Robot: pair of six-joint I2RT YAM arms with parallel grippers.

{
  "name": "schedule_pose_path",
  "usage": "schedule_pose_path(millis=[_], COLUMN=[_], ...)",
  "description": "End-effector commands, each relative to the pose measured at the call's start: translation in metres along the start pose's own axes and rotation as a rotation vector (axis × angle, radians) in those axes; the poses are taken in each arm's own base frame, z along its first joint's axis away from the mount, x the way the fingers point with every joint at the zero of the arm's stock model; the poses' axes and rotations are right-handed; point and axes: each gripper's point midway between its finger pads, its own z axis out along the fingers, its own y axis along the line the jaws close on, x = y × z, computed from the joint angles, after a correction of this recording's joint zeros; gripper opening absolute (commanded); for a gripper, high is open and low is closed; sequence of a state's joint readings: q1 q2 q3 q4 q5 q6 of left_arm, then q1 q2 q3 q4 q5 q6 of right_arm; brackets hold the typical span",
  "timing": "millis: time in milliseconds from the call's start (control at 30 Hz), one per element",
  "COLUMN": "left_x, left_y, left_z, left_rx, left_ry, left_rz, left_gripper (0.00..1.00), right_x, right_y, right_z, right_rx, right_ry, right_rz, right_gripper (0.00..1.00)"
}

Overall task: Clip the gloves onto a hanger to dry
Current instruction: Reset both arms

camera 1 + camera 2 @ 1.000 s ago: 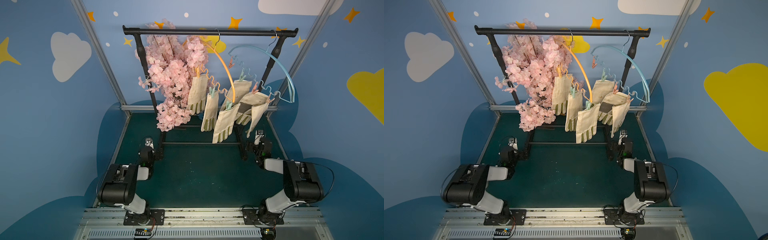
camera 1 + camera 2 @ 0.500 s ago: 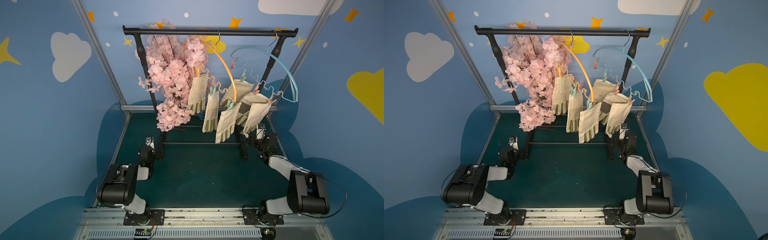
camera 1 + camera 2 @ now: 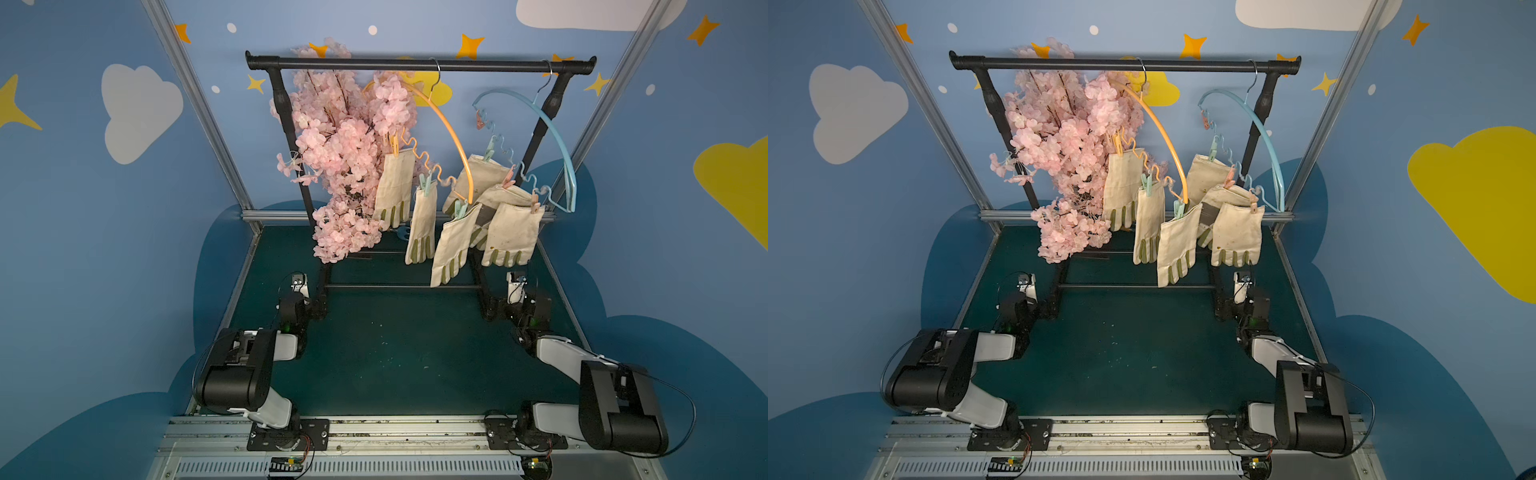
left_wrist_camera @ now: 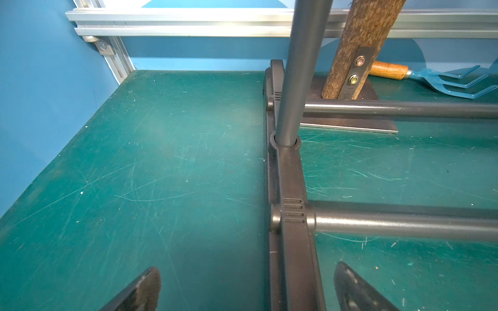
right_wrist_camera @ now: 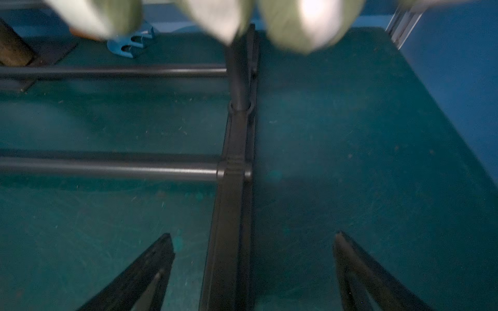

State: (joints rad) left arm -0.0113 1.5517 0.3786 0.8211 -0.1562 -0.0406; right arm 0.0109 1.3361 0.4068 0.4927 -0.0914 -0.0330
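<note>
Six cream canvas gloves (image 3: 512,237) with olive-green finger strips, pegged by the cuffs to orange hanger (image 3: 462,151) and blue hanger (image 3: 570,174) on black rack rail (image 3: 415,64). Fingers downward, long axes near vertical, some tilted. Left gripper (image 4: 246,269) and right gripper (image 5: 252,235) low over rack feet, jaws apart, empty.

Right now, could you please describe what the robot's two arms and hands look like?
The left arm and right arm have boxy black joint housings, white links and thin black looping cables. The left hand and right hand have dark, tapered fingers.
</note>
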Motion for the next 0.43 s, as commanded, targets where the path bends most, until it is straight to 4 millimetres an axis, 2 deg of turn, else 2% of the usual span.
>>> schedule_pose_path(millis=[0, 100, 200, 267, 333, 400], left_x=[-0.014, -0.014, -0.014, -0.013, -0.013, -0.013], left_y=[-0.001, -0.001, -0.001, -0.001, 0.000, -0.001], left_z=[0.000, 0.000, 0.000, 0.000, 0.001, 0.000], left_rx=[0.006, 0.007, 0.007, 0.007, 0.006, 0.007], left_ry=[-0.041, -0.041, -0.041, -0.038, -0.035, -0.036], left_rz=[0.007, 0.007, 0.007, 0.008, 0.005, 0.007], left_gripper=[1.00, 1.00, 1.00, 1.00, 1.00, 1.00], right_x=[-0.014, -0.016, -0.018, -0.009, -0.013, -0.013], right_y=[0.002, -0.005, -0.015, -0.013, -0.013, -0.013], right_z=[0.004, 0.013, 0.022, 0.023, 0.023, 0.023], right_rx=[-0.005, 0.034, 0.081, 0.075, 0.078, 0.080], right_ry=[-0.138, -0.200, -0.123, -0.007, -0.062, -0.032], right_rz=[-0.030, -0.017, 0.010, 0.008, -0.008, 0.005], right_gripper=[0.93, 0.94, 0.94, 0.93, 0.94, 0.94])
